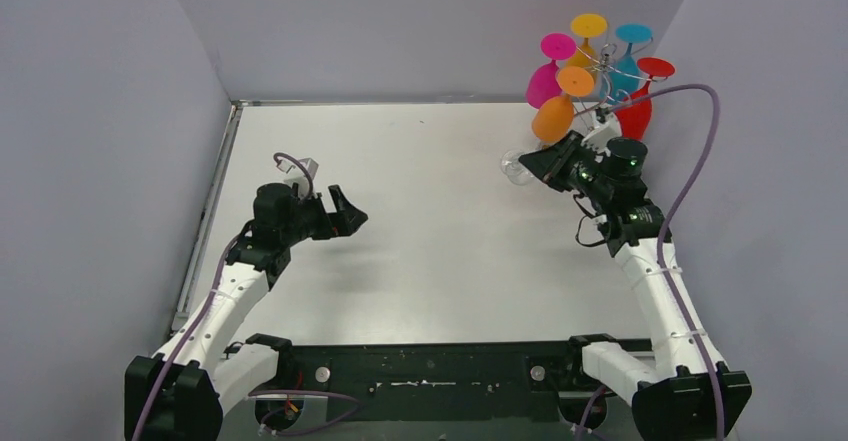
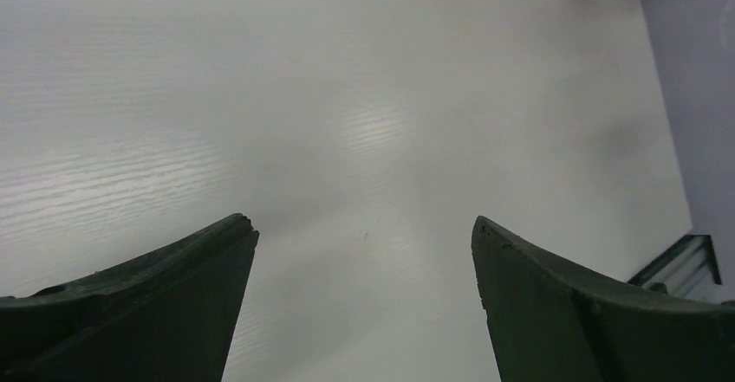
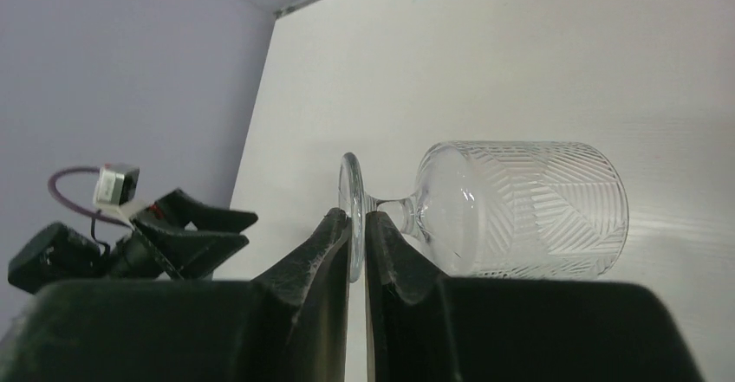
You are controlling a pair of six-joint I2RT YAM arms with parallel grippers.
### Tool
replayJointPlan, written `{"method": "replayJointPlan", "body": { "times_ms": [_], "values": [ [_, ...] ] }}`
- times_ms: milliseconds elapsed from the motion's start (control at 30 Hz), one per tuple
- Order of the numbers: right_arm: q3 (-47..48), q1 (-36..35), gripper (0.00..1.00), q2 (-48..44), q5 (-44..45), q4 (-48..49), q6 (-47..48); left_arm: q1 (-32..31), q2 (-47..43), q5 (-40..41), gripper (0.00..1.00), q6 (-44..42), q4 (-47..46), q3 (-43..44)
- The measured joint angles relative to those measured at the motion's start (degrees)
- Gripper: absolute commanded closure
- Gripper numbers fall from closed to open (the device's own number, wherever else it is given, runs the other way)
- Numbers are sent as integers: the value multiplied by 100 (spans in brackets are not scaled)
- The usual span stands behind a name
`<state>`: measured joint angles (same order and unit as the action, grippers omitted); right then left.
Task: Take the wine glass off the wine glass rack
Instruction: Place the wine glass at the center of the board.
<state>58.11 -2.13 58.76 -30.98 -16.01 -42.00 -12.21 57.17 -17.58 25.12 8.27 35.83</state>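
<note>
A clear wine glass (image 3: 529, 209) with a cut leaf pattern lies sideways, its bowl pointing right. My right gripper (image 3: 358, 217) is shut on the thin edge of its round foot (image 3: 350, 193). From above, the wine glass (image 1: 516, 168) sits left of the wine glass rack (image 1: 606, 59) and apart from it, at the tip of the right gripper (image 1: 535, 164). The rack is thin silver wire at the back right, with several coloured glasses hanging upside down on it. My left gripper (image 1: 352, 211) hovers over the table's left half, open and holding nothing (image 2: 360, 222).
The hanging glasses are pink (image 1: 545, 81), orange (image 1: 555, 116), yellow (image 1: 588, 31), cyan (image 1: 628, 56) and red (image 1: 640, 106). Grey walls close in the white table (image 1: 430, 221) on three sides. A purple cable (image 1: 700, 151) loops over the right arm.
</note>
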Motion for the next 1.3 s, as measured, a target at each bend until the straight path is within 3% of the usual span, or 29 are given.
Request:
{"method": "replayJointPlan", "body": {
  "times_ms": [167, 400, 767, 1300],
  "values": [
    [-15, -1115, 100, 289, 66, 225, 328, 2, 9, -887, 10, 730, -826, -131],
    [-402, -2094, 100, 890, -15, 1012, 326, 7, 111, -2065, 19, 1816, -2367, -326],
    [-566, -2605, 100, 1633, -662, 2149, -101, -151, 546, -3226, 35, 2863, -4124, -490],
    [-562, -3051, 100, 2079, -1167, 3047, -501, -667, 1051, -3355, 60, 3718, -5488, -710]
  ]
}}
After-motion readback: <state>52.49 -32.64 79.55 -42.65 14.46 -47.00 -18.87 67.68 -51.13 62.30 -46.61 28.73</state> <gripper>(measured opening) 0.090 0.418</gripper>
